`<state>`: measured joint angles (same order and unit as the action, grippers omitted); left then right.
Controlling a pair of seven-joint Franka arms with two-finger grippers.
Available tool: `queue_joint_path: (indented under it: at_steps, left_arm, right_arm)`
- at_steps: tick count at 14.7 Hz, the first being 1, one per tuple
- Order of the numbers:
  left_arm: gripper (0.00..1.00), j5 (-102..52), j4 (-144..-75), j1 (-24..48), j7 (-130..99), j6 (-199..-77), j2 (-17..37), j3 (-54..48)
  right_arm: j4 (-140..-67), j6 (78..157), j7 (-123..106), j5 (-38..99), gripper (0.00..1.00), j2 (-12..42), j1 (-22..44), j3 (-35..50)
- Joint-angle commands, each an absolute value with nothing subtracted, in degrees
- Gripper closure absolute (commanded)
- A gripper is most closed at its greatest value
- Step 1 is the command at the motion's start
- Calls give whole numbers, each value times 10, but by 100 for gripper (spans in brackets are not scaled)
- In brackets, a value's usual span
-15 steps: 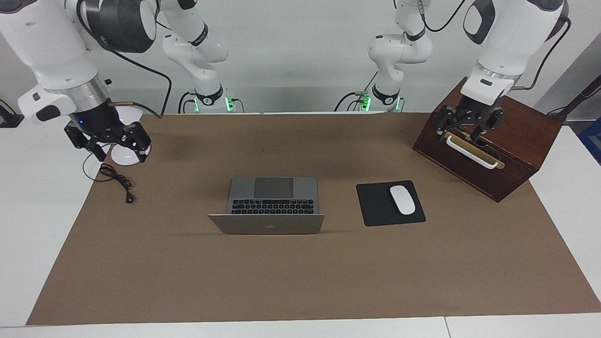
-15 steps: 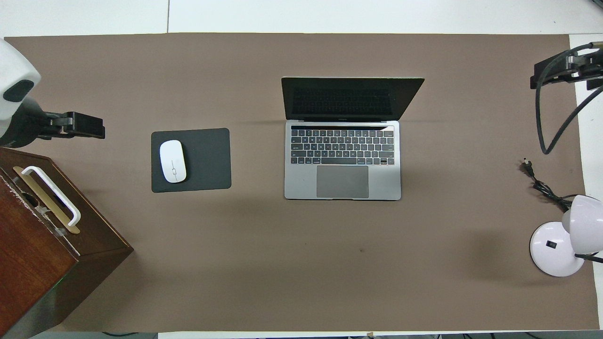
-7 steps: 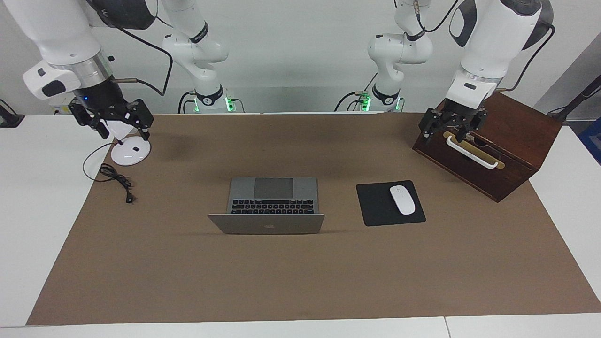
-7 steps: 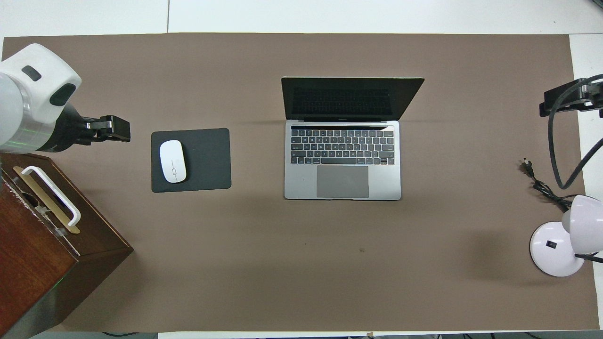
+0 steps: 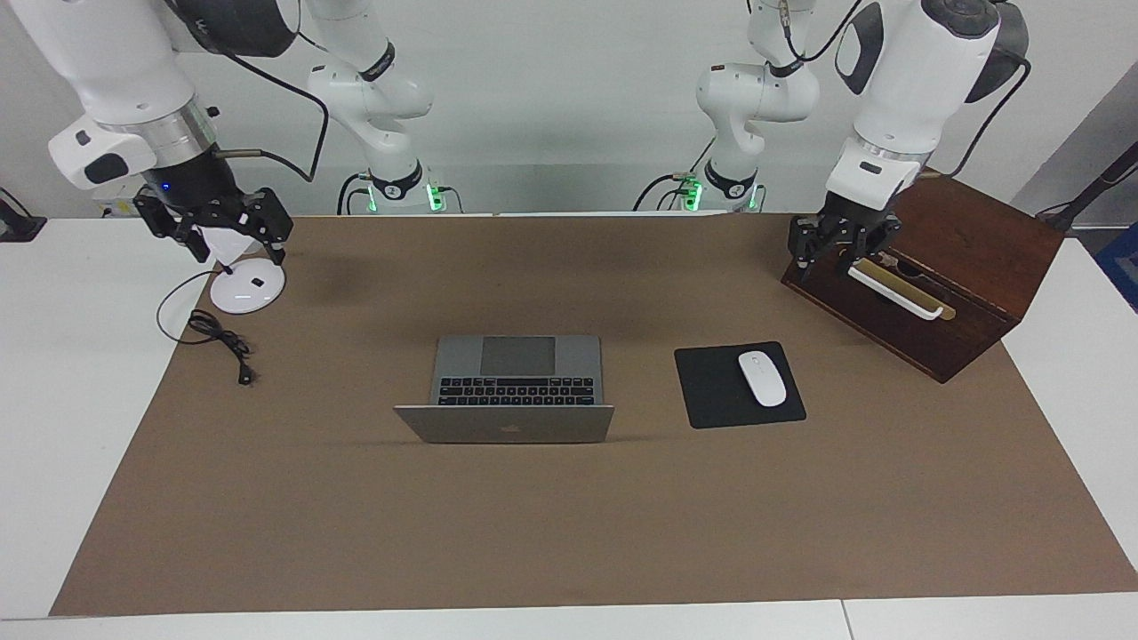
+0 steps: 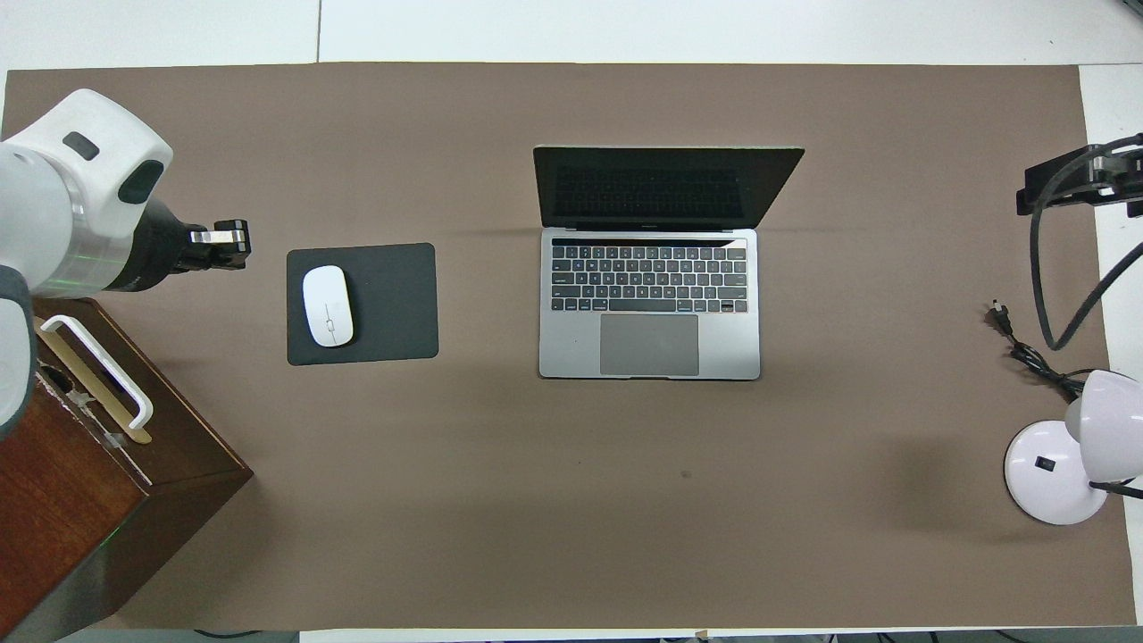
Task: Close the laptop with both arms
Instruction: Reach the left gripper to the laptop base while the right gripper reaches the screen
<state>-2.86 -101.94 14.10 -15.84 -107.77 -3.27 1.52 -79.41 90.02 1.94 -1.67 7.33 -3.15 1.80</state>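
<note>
The silver-grey laptop [image 5: 516, 369] stands open in the middle of the brown mat, keys and trackpad toward the robots and lid raised; it also shows in the overhead view [image 6: 649, 304]. My left gripper [image 5: 825, 253] hangs nearly shut and empty over the edge of the wooden box, toward the left arm's end of the table; it also shows in the overhead view [image 6: 223, 247]. My right gripper [image 5: 229, 238] hangs open and empty over the table at the right arm's end; in the overhead view [image 6: 1076, 177] only part of it shows. Both are well apart from the laptop.
A dark wooden box [image 5: 969, 267] with a white handle stands at the left arm's end. A black mouse pad [image 5: 711, 391] with a white mouse [image 5: 762, 379] lies beside the laptop. A white lamp [image 5: 247, 289] and a black cable [image 5: 222, 342] lie at the right arm's end.
The left gripper has moved toward the middle of the table. The right gripper has moved a little toward the lamp. The laptop has not moved.
</note>
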Motion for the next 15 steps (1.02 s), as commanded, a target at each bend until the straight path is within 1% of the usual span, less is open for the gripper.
queue_joint_path:
  at_steps: [1,3,6,8,10,13,14,15]
  left_arm:
    - [100,-47,-1086,159,-182,-1140,-68,21]
    - [100,-49,-1125,176,-182,-1196,-81,21]
    - [100,-49,-1167,189,-178,-1237,-94,21]
    - [100,-49,-1188,205,-181,-1264,-96,21]
    - [100,-49,-1229,224,-183,-1329,-101,21]
    - [100,-49,-1261,245,-181,-1389,-96,21]
    - [100,-49,-1272,250,-181,-1412,-93,21]
    - [100,-49,-1282,258,-181,-1434,-91,21]
  right_arm:
    - [-774,925,23,-18,1,106,-37,25]
    - [-721,928,23,-18,1,151,-37,25]
    - [-658,928,23,-18,11,208,-36,26]
    - [-620,932,25,-18,15,246,-21,26]
    - [-577,933,32,-20,19,284,-8,25]
    - [-531,955,38,-20,25,327,7,25]
    - [-525,965,40,-20,28,335,9,26]
    - [-523,974,45,-20,36,339,15,25]
